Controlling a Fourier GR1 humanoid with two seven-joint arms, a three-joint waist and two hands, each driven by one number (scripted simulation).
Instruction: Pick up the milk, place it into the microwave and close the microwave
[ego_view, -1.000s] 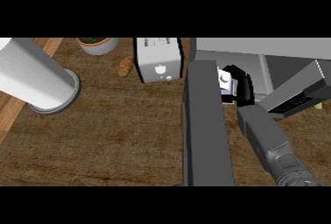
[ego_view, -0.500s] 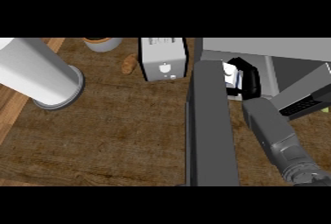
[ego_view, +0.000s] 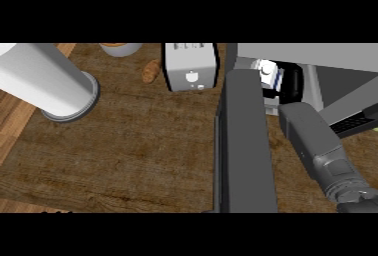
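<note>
The milk (ego_view: 266, 74), a white carton with blue print, is at the mouth of the grey microwave (ego_view: 317, 54) at the upper right. My right hand (ego_view: 291, 82) is curled round it from the right, and the grey forearm runs down to the lower right edge. The microwave's door (ego_view: 247, 145) stands open; I see it edge-on as a long dark grey slab just left of the forearm. Much of the carton is hidden by the hand and the microwave's top. My left hand's dark fingertips just show at the bottom left edge.
A white toaster (ego_view: 190, 67) stands just left of the door's far end. A bread roll (ego_view: 150, 71) and a bowl (ego_view: 120, 48) lie beyond it. A tall white cylinder (ego_view: 44, 80) stands at the left, near the counter's left edge (ego_view: 18, 130).
My right hand has carried the milk farther up along the door, into the microwave's opening. The whole view has shifted a little to the right.
</note>
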